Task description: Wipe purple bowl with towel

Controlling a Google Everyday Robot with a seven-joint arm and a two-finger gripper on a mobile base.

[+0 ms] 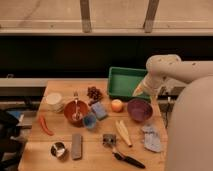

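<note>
The purple bowl (139,109) sits upright on the wooden table (60,135), at the right side. The towel (151,137), a crumpled grey-blue cloth, lies on the table just in front of and to the right of the bowl. My gripper (140,92) hangs at the end of the white arm (165,67), over the right edge of the green tray (122,82) and just behind the bowl. It is well apart from the towel and holds nothing that I can see.
An orange (117,105), a blue sponge (99,110), a blue cup (90,120), a brown bowl with a spoon (76,111), grapes (93,92) and a white bowl (54,100) crowd the middle and left. A banana (123,132) and a black-handled brush (127,159) lie in front.
</note>
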